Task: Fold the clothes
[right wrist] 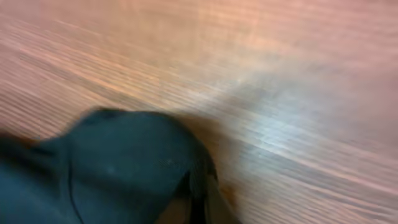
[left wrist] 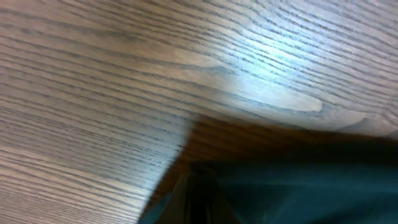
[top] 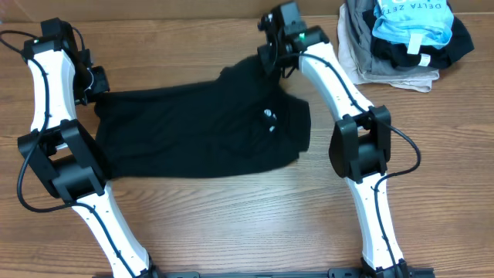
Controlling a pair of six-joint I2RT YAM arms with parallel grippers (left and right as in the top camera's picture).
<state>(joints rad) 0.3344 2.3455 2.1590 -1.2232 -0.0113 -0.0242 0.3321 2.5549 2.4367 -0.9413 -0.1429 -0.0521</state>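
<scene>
The shirt [top: 193, 131] is spread out between the two arms, its far edge held up off the table. Its long axis runs left to right, and a lobe of cloth reaches toward the far edge. The left gripper [top: 91, 81] sits at the shirt's far left corner and the right gripper [top: 270, 55] at the top of that lobe. Each is at the cloth's edge, so neither is clearly nearer. Both wrist views show dark cloth at the bottom of the frame, and both grippers are clamped on cloth. The small white logo [top: 268, 116] faces up near the right end.
</scene>
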